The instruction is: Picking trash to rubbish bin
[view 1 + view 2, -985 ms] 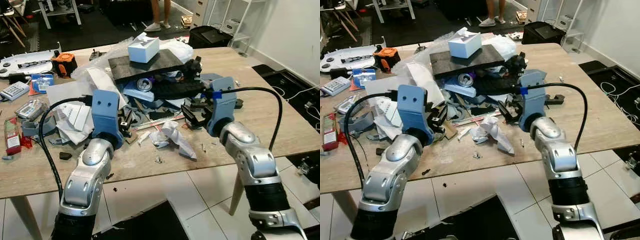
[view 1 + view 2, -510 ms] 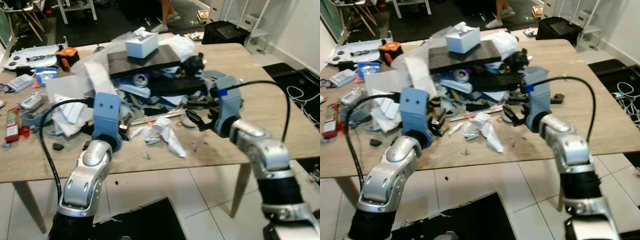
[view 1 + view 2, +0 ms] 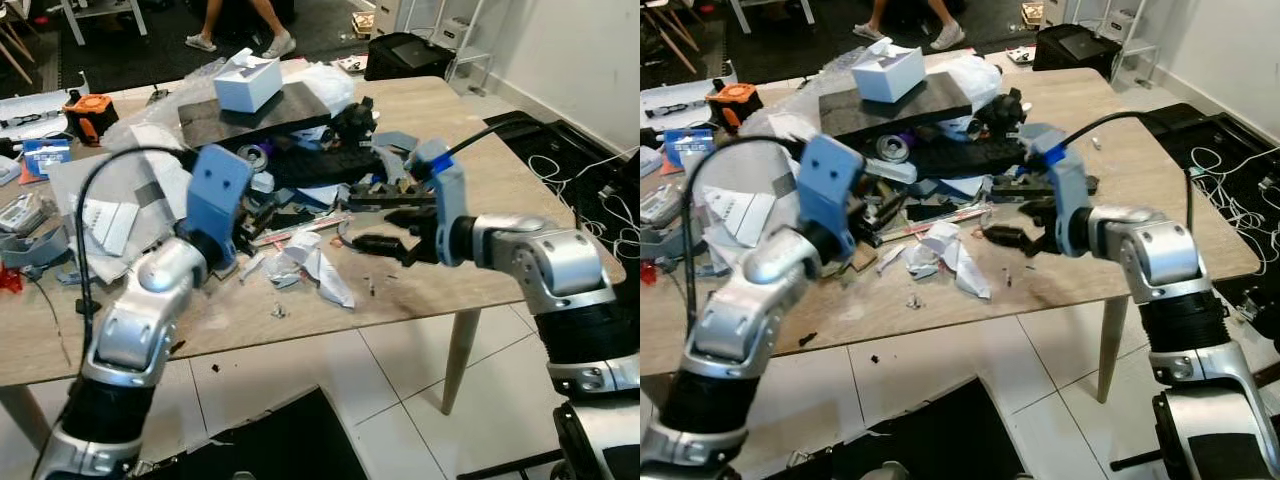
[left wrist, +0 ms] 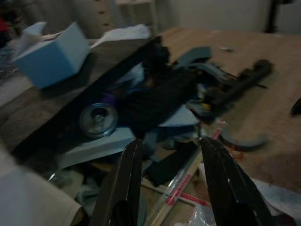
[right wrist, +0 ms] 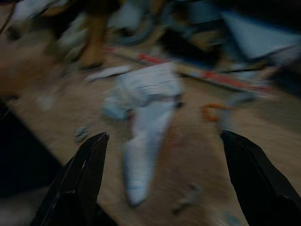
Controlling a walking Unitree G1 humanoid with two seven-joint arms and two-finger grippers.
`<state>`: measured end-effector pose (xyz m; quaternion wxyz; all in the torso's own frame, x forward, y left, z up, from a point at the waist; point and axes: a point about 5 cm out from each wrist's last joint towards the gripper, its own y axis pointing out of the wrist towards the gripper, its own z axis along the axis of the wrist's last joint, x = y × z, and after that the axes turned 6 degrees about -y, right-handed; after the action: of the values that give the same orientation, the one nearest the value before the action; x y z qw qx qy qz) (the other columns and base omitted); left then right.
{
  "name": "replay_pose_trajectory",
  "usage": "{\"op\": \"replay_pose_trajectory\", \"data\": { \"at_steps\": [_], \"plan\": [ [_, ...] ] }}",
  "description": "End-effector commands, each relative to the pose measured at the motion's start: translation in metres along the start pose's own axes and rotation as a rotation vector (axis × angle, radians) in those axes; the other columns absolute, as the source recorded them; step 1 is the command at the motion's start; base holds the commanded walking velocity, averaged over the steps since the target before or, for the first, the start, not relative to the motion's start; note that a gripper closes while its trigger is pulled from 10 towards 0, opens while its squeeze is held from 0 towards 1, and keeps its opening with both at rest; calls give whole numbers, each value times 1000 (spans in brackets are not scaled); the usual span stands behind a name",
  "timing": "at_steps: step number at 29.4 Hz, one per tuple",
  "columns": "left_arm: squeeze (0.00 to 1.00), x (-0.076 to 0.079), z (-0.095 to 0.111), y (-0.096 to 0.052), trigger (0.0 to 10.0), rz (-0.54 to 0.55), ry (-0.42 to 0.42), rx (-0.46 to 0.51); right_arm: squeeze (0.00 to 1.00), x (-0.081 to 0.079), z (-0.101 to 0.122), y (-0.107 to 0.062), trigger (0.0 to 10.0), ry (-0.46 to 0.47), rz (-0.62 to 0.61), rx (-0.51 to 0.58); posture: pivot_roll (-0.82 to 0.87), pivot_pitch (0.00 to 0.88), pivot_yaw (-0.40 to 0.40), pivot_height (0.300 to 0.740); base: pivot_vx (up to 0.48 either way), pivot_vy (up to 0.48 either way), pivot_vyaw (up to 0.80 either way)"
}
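Note:
A crumpled white paper [image 3: 308, 266] lies near the front edge of the wooden table [image 3: 480, 170], in front of a heap of trash. My right gripper [image 3: 377, 225] is just to the right of it, open wide and pointing at it. In the right wrist view, the paper [image 5: 146, 117] lies between and beyond the spread fingers [image 5: 77, 179]. My left gripper [image 3: 262, 214] is open at the heap's left front. It faces a silver can [image 4: 98, 120] and red-striped strips [image 4: 181, 188]. A black bin [image 3: 410, 55] stands on the floor beyond the table's far right corner.
The heap holds a white box [image 3: 247, 82] on a dark slab [image 3: 255, 112], black parts and blue-grey scraps. Papers and an orange tool [image 3: 82, 108] lie at the left. A person's feet [image 3: 240, 40] are beyond the table. Cables [image 3: 575, 170] lie on the floor at the right.
The camera has shifted, so the table sits differently in view. My right forearm has swung level, and its gripper now points left at the crumpled paper. The left arm has lifted a little.

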<state>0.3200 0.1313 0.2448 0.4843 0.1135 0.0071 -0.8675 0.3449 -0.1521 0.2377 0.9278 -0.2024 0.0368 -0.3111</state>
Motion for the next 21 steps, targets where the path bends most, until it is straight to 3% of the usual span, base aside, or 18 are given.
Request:
{"op": "replay_pose_trajectory", "data": {
  "at_steps": [1,6,10,11,12,17,21],
  "plan": [
    [0,2,2,1,10000,-70,17,4,1000,-9,-5,5,10000,-13,80,-51,53,156,52,740,0,0,0],
    [0,9,6,1,10000,-178,-9,24,1000,-14,-9,13,10000,-63,121,-121,55,160,57,740,0,0,0],
    [0,19,6,0,10000,-252,-22,23,1000,-11,-12,20,10000,-112,67,-166,57,161,56,740,0,0,0],
    [0,25,5,-1,10000,-301,-28,17,129,-9,-16,24,10000,-144,38,-190,60,161,54,740,0,0,0],
    [0,31,3,-1,10000,-343,-29,10,0,-7,-18,28,10000,-176,5,-209,60,161,54,740,0,0,0],
    [0,42,-2,-3,10000,-440,-26,-21,0,-5,-23,42,10000,-189,-43,-227,64,162,58,740,0,0,0],
    [0,48,-7,-6,10000,-524,2,-58,0,-15,-33,55,10000,-158,14,-245,69,163,58,740,0,0,0]
  ]
}}
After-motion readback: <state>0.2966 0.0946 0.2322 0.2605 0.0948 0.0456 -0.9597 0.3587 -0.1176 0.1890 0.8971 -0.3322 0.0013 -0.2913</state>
